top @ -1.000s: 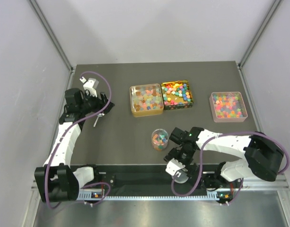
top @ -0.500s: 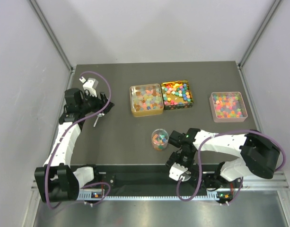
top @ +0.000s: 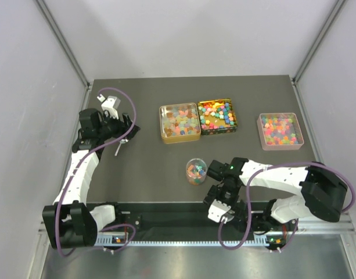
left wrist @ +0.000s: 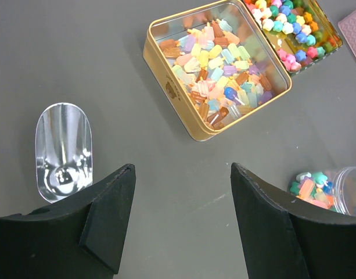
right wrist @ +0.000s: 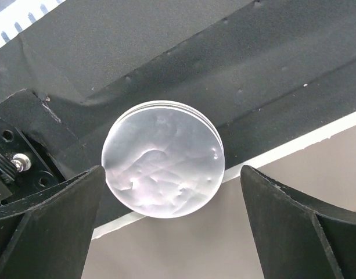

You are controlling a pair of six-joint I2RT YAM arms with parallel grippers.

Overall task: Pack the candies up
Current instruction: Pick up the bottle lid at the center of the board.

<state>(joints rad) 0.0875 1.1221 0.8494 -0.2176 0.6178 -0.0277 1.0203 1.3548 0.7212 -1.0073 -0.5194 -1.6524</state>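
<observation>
Top view high, whole table; wrist views close, downward; left shares gold tin.

Candies pastel pink, yellow, blue; gold tin; frosted silvery lid; grey table.

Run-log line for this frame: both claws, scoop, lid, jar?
left claw: open, empty | scoop: on table, untouched | right claw: open, over round lid, not gripping | jar: holds candies, lid off

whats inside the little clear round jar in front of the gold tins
The clear jar holds a small heap of mixed-colour candies: pink, orange, green and blue ones show. The pieces lower down are covered by the top ones, so the heap's depth cannot be seen.
</observation>
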